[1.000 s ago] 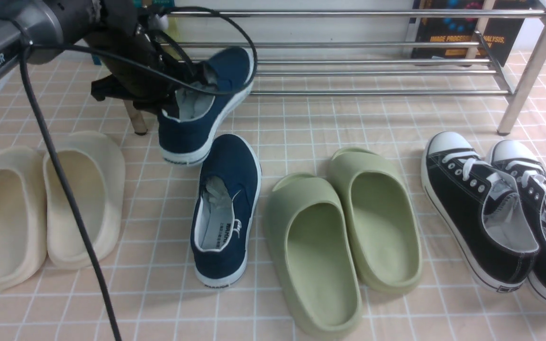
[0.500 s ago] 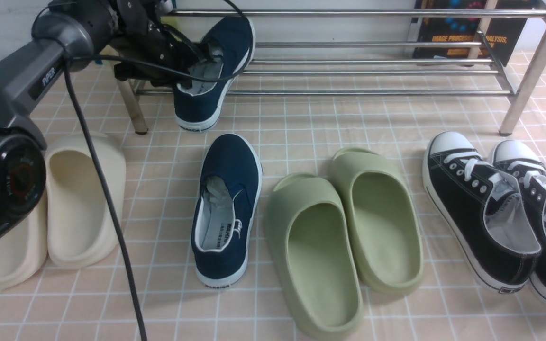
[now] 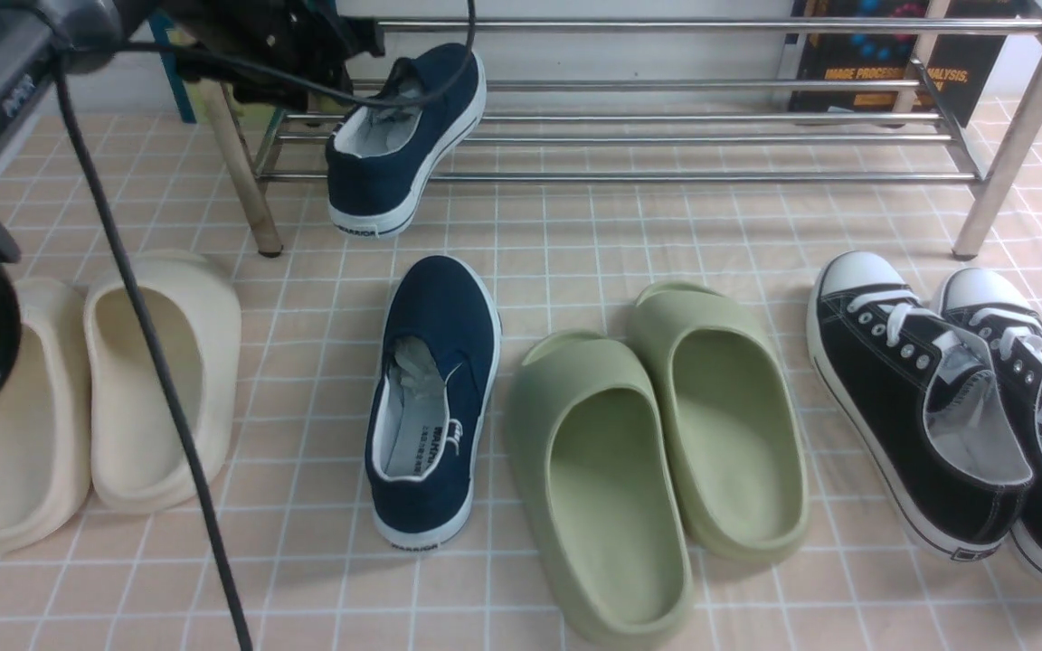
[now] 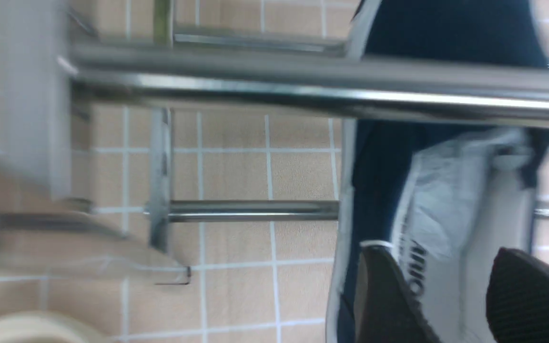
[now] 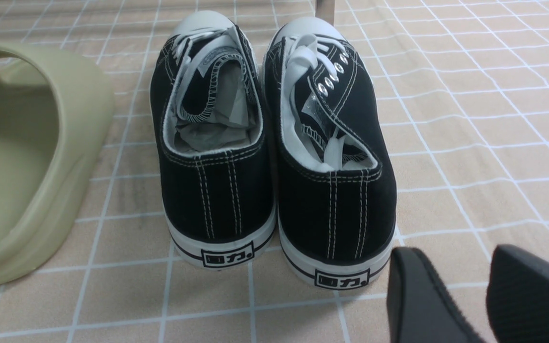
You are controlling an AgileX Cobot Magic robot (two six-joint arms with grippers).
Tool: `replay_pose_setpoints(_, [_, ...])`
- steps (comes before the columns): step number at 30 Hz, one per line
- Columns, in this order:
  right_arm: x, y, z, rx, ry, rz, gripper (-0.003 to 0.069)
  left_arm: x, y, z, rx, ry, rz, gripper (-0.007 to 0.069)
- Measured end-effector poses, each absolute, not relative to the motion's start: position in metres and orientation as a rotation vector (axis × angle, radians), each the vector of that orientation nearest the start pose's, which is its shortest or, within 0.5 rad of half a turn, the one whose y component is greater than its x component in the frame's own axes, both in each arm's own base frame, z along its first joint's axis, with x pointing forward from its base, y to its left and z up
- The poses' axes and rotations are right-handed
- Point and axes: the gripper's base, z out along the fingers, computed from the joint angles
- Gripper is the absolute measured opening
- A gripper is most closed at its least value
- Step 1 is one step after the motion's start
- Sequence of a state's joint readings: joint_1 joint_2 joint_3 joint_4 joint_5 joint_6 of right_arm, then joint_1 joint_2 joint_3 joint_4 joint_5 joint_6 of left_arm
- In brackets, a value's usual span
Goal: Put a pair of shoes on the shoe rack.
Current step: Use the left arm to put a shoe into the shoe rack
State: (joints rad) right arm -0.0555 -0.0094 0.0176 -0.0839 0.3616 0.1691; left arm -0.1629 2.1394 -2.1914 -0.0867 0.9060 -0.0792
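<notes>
One navy slip-on shoe (image 3: 403,136) lies on the lower rods of the steel shoe rack (image 3: 711,174), near its left end. Its toe points to the back and its heel hangs over the front rod. My left gripper (image 3: 349,41) hovers just above its opening, fingers apart. In the left wrist view the gripper (image 4: 439,257) frames the shoe's white insole (image 4: 465,205) under a rack rod (image 4: 303,90). The second navy shoe (image 3: 435,389) lies on the floor, toe toward the rack. My right gripper (image 5: 451,257) is open and empty over the tiles.
Cream slides (image 3: 87,389) lie at the left and green slides (image 3: 657,434) in the middle. Black lace-up sneakers (image 3: 919,398) lie at the right, just ahead of my right gripper (image 5: 274,143). My left arm's black cable (image 3: 150,362) hangs over the cream slides.
My left arm carried the navy shoe up and back from above the floor onto the rack's lower rods. The fingers now stand above it. The other shoes have not moved.
</notes>
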Motion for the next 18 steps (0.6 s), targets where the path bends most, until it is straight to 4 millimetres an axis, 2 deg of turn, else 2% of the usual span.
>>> replay_pose_setpoints(2, [0.053, -0.006, 0.175, 0.156, 1.845, -0.003, 0.0237, 0.473, -0.083, 0.356, 0.118, 2.339, -0.196, 0.0302])
replay_pose_setpoints(4, [0.053, -0.006, 0.175, 0.156, 1.845, -0.003, 0.0237, 0.462, -0.081, 0.369, 0.16, 2.356, -0.17, 0.026])
replay_pose_setpoints(6, [0.053, -0.006, 0.175, 0.156, 1.845, -0.003, 0.0237, 0.451, -0.079, 0.375, 0.211, 2.404, -0.14, 0.0192])
replay_pose_setpoints(8, [0.053, -0.006, 0.175, 0.156, 1.845, -0.003, 0.0237, 0.443, -0.077, 0.371, 0.251, 2.474, -0.114, 0.0112])
replay_pose_setpoints(10, [0.053, -0.006, 0.175, 0.156, 1.845, -0.003, 0.0237, 0.439, -0.075, 0.354, 0.279, 2.578, -0.089, 0.0045])
replay_pose_setpoints(12, [0.053, -0.006, 0.175, 0.156, 1.845, -0.003, 0.0237, 0.436, -0.074, 0.329, 0.298, 2.673, -0.067, 0.001])
replay_pose_setpoints(15, [0.053, -0.006, 0.175, 0.156, 1.845, -0.003, 0.0237, 0.432, -0.075, 0.297, 0.312, 2.773, -0.067, 0.0002])
replay_pose_setpoints(17, [0.053, -0.006, 0.175, 0.156, 1.845, -0.003, 0.0237, 0.43, -0.076, 0.283, 0.316, 2.796, -0.068, 0.0002])
replay_pose_setpoints(18, [0.053, -0.006, 0.175, 0.156, 1.845, -0.003, 0.0237, 0.43, -0.078, 0.266, 0.32, 2.809, -0.072, 0.0002])
